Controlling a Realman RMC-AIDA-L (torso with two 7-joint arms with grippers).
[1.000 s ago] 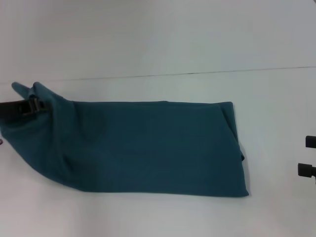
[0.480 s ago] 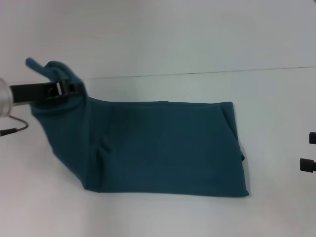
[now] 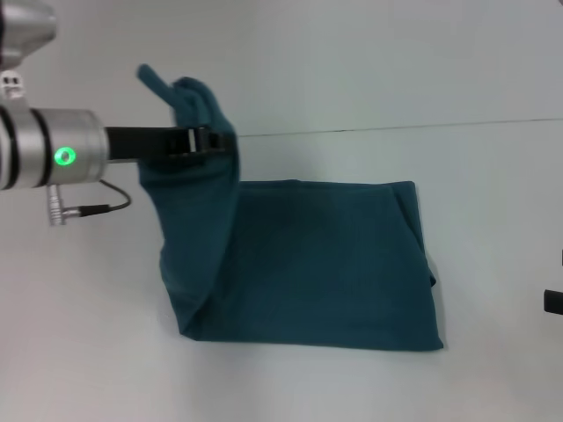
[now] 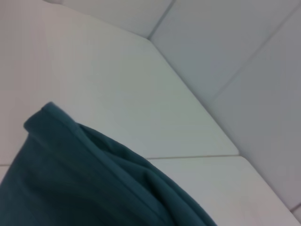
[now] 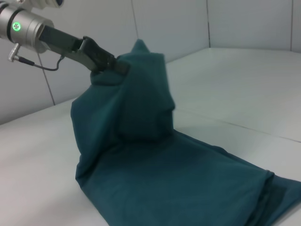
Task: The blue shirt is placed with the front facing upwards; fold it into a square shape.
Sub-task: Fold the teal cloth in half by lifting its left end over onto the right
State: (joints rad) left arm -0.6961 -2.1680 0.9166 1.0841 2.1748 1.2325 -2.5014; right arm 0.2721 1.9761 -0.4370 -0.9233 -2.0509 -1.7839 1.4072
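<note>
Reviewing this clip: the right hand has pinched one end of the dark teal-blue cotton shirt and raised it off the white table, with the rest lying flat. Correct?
Not quite: the left hand is pinching the dark teal-blue cotton shirt, as the head view shows. That end is raised off the white table and the rest lies flat.

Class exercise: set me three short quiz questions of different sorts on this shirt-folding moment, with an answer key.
1. True or false: the left gripper is shut on the blue shirt.
2. Which end is lifted off the table: A robot's left, B robot's right?
3. Fill in: the right gripper sits at the ____ edge of the head view.

Key: 1 true. 2 A. 3 right.
</note>
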